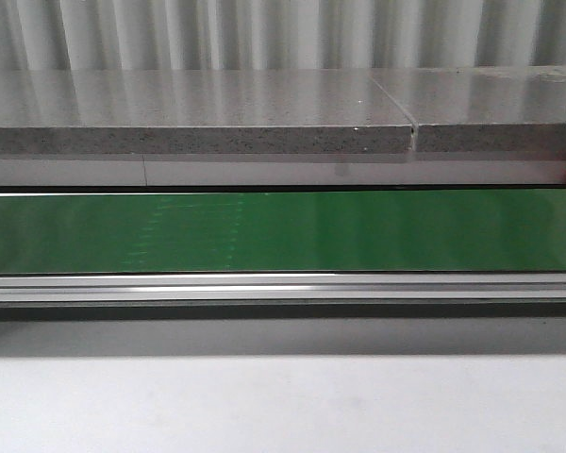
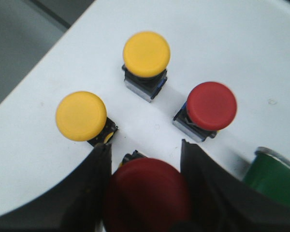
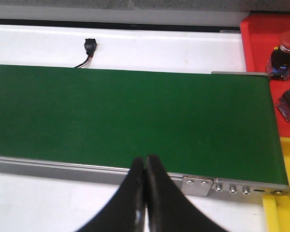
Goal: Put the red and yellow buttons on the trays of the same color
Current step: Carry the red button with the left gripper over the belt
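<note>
My left gripper point(image 2: 146, 159) was closed on a red button point(image 2: 147, 195) above the white desk point(image 2: 241, 43), the cap directly between its fingers. My right gripper point(image 3: 145, 166), closed and empty, hung over the green belt point(image 3: 125, 116), the red tray point(image 3: 261, 43) at the belt's end.

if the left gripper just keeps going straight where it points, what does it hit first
Most likely the white desk or a button on it. The dark red button is already held between the left gripper fingers; its cap fills the gap between them. Past it lies the white surface. Depth is hard to judge.
</note>
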